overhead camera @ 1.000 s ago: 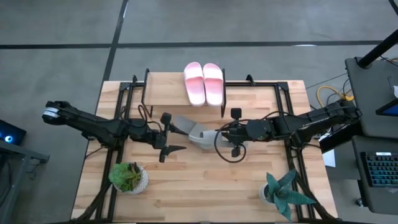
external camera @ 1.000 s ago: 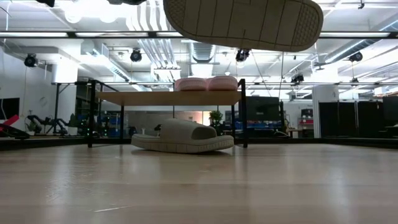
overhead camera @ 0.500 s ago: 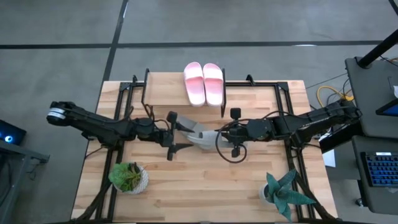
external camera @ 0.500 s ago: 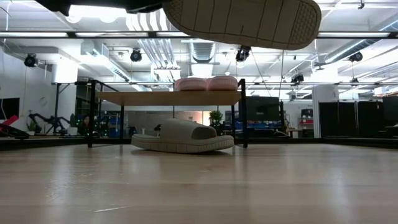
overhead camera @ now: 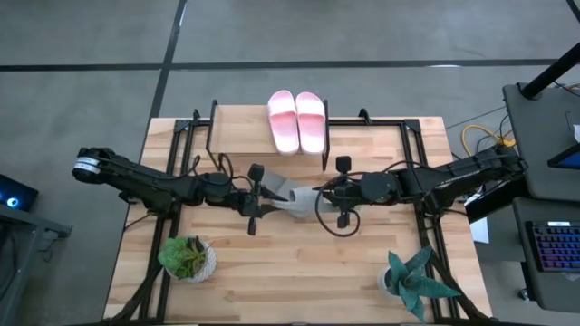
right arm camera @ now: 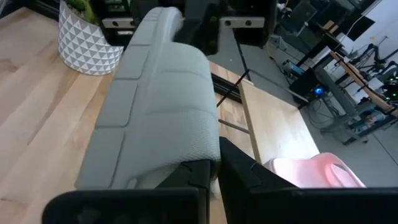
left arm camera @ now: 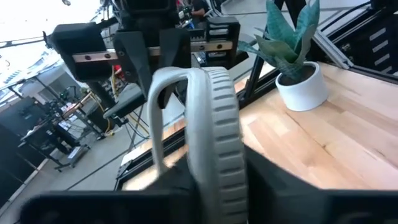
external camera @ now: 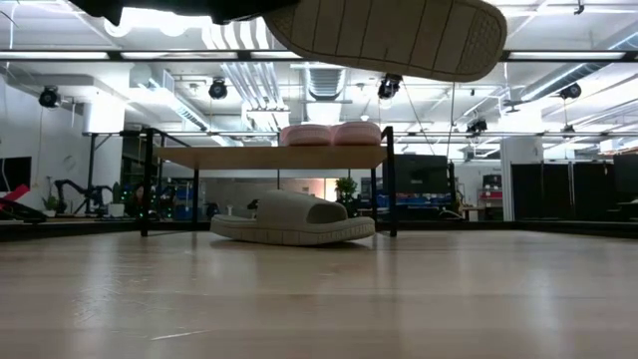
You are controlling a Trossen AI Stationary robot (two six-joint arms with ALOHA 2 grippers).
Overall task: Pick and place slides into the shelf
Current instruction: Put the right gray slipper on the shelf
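Observation:
A grey slide point(overhead camera: 288, 196) hangs in the air over the table's middle, between my left gripper point(overhead camera: 263, 197) and my right gripper point(overhead camera: 319, 194), each shut on one end of it. Its ribbed sole point(external camera: 389, 35) faces the near side in the low view. Two pink slides point(overhead camera: 296, 120) lie side by side, soles down, on the shelf's wood top point(overhead camera: 240, 127). Another grey slide point(external camera: 294, 219) rests on its sole on the table in front of the shelf point(external camera: 229, 157). My left gripper pinches the slide's left end point(left arm camera: 214, 168) between its two fingers, one on the sole side, one on the footbed side. The fingers come level from the table's left. The slide stands on edge, lifted clear of the table. My right gripper pinches the slide's right end point(right arm camera: 208, 163) between its two fingers, coming level from the table's right. The slide reaches away from the fingers toward the other arm, clear of the table.
A potted plant in a white patterned pot point(overhead camera: 188, 258) stands near the front left. A spiky plant point(overhead camera: 412, 281) stands near the front right. The shelf's black frame legs point(external camera: 389, 179) rise at the far side. A desk with a keyboard point(overhead camera: 553, 244) lies beyond the right edge.
My left gripper has gone toward the table's right, up to the grey slide, and shut on its left end. The slide has stayed aloft in my right gripper.

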